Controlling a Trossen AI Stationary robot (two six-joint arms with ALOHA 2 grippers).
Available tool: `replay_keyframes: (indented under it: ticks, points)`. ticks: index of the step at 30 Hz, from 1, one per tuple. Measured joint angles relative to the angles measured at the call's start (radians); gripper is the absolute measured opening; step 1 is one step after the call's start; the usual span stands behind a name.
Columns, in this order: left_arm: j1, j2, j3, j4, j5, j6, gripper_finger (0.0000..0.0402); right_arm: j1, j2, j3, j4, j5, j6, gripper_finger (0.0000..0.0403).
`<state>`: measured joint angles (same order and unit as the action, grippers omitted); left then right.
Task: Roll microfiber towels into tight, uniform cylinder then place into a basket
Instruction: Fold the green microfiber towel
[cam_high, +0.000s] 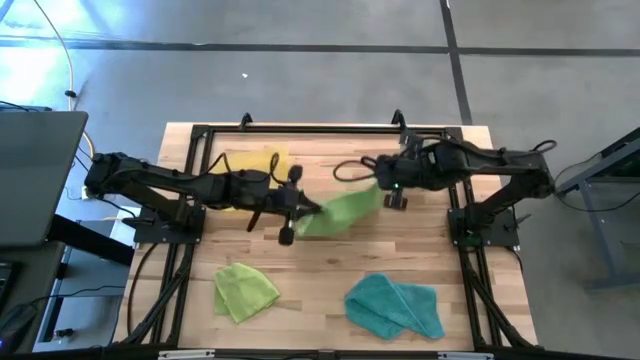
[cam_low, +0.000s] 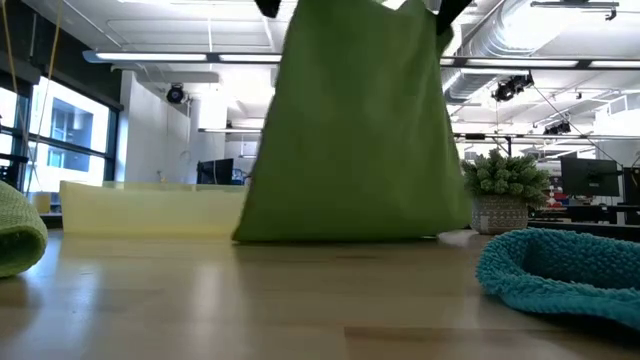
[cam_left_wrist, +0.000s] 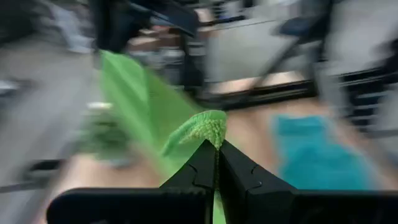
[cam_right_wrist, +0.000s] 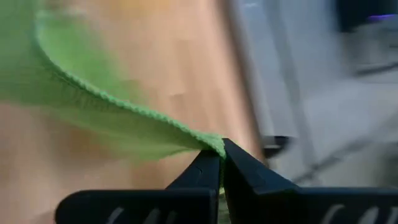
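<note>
Hanging limp between both clenched grippers, left (cam_left_wrist: 217, 163) and right (cam_right_wrist: 221, 163), the soft lime-green microfiber towel (cam_high: 342, 212) sags mid-table; corner holds suit it best.

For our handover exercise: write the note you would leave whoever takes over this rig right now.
Left gripper and right gripper: each shut on a corner of the lime towel, held spread above mid-table.
Second lime towel and teal towel lie crumpled at the table's front.
Yellow basket sits behind the left arm; nothing shows in it.
Done: one towel lifted.
Left: roll all three towels and place them in the basket.
</note>
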<state>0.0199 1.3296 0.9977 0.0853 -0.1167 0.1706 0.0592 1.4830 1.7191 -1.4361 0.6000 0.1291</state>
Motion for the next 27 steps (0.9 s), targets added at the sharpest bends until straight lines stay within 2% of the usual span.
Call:
replay_keyframes:
  ticks: [4, 6, 8, 10, 15, 19, 21, 23, 25, 27]
  points:
    - [0.042, -0.003, -0.002, 0.009, -0.387, 0.211, 0.0001, -0.089, 0.006, 0.0, 0.103, 0.221, -0.089, 0.0]
    - [0.077, -0.006, -0.002, 0.053, -0.56, 0.341, 0.0001, -0.142, 0.006, 0.0, 0.192, 0.298, -0.168, 0.0]
    - [0.114, -0.006, -0.002, 0.106, -0.663, 0.452, 0.0001, -0.188, 0.005, 0.0, 0.294, 0.335, -0.275, 0.0]
    - [0.146, -0.011, -0.002, 0.179, -0.713, 0.53, 0.0001, -0.227, 0.004, 0.0, 0.385, 0.342, -0.379, 0.0]
    - [0.201, -0.036, 0.0, 0.344, -0.678, 0.616, 0.0001, -0.282, 0.001, 0.0, 0.537, 0.392, -0.562, 0.0]
    - [0.198, -0.048, 0.0, 0.359, -0.616, 0.559, 0.0001, -0.291, 0.001, 0.0, 0.503, 0.383, -0.575, 0.0]
    - [0.182, -0.049, 0.0, 0.312, -0.585, 0.495, 0.0001, -0.281, 0.001, 0.0, 0.419, 0.329, -0.546, 0.0]
    - [0.16, -0.049, 0.0, 0.213, -0.542, 0.404, 0.0001, -0.267, 0.001, 0.0, 0.295, 0.232, -0.45, 0.0]
    - [0.135, -0.049, 0.0, 0.082, -0.455, 0.28, 0.0001, -0.248, 0.003, 0.0, 0.168, 0.102, -0.312, 0.0]
    - [0.107, -0.042, -0.001, -0.037, -0.325, 0.149, 0.0001, -0.22, 0.005, 0.0, 0.053, 0.006, -0.186, 0.0]
